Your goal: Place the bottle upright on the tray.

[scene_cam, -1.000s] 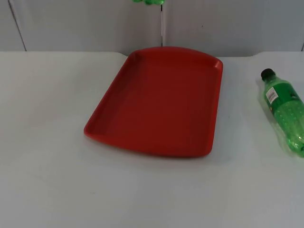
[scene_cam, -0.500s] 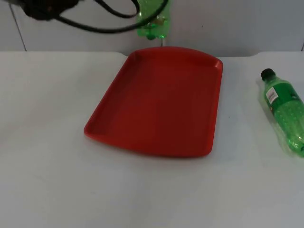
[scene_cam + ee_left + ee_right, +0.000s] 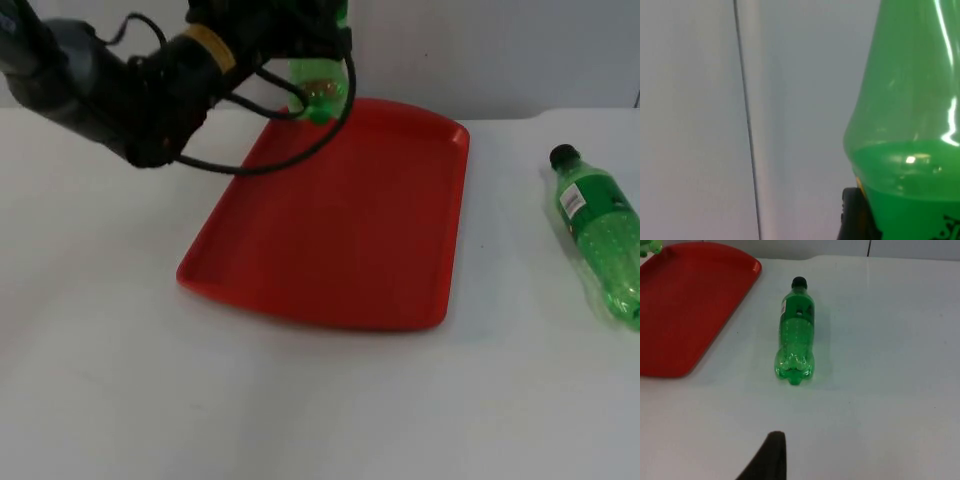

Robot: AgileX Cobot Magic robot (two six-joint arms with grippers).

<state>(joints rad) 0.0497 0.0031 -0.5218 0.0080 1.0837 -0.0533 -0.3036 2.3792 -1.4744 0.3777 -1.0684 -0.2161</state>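
Note:
A green bottle [image 3: 320, 90] hangs upright over the far end of the red tray [image 3: 310, 318], its base just above the tray's back rim. My left gripper [image 3: 300, 35] reaches in from the upper left and is shut on it. The left wrist view has the bottle's green body [image 3: 910, 125] close up against the grey wall. A second green bottle [image 3: 598, 232] with a black cap lies on its side on the table to the right of the tray. My right gripper [image 3: 769, 460] waits above the table, short of that lying bottle [image 3: 796, 335].
The tray [image 3: 690, 315] lies slantwise in the middle of the white table. The grey partition wall [image 3: 480, 50] stands right behind the tray's far end. Bare table lies in front of the tray and to its left.
The left arm has swung into the top view from the upper left. The held bottle has come down from the picture's upper edge to the tray's far rim.

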